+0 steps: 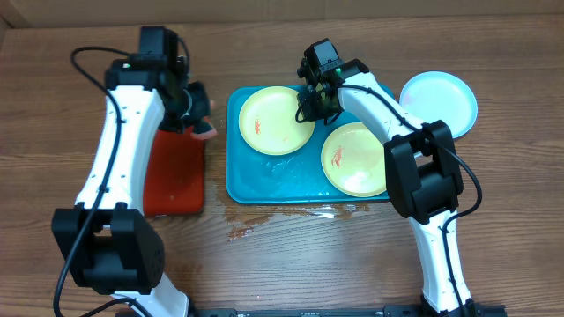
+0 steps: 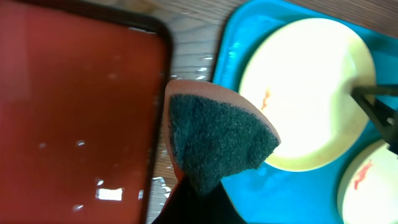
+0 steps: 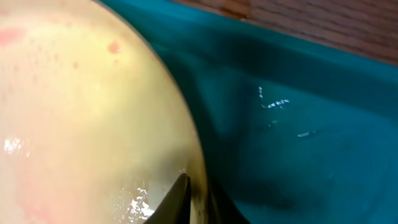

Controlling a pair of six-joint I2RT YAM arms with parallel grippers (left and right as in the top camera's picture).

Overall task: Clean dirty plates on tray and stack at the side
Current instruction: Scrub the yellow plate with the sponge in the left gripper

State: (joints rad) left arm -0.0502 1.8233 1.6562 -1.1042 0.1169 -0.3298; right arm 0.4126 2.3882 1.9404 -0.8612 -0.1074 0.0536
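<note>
The wooden table point(image 1: 291, 264) fills the overhead view; at its middle lies the teal tray point(image 1: 264, 189), wet and glossy on its floor, with a thin spill of water point(image 1: 256, 227) on the wood just beside its near edge; to the left, close to the tray but apart from it, lies the narrower red tray point(image 1: 176, 185) with a dark rim.

3 plates are in view; 2 lie inside the tray, the left yellow plate point(image 1: 269, 119) towards the far left corner and the right yellow plate point(image 1: 352, 163) towards the near right corner, near each other but apart; the blue plate point(image 1: 445, 97) sits on the table off the tray's far right corner.

The right gripper point(image 1: 314, 107) is at the right rim of the left yellow plate; in the right wrist view its jaws are nearly together with that rim pinched between them.

The left gripper point(image 1: 198, 114) hangs over the gap between the red tray and the tray; its jaws are fully closed on an orange sponge point(image 2: 217, 137), dark green scouring face towards the wrist camera.

Small orange-red smears point(image 1: 337, 158) mark both yellow plates.
</note>
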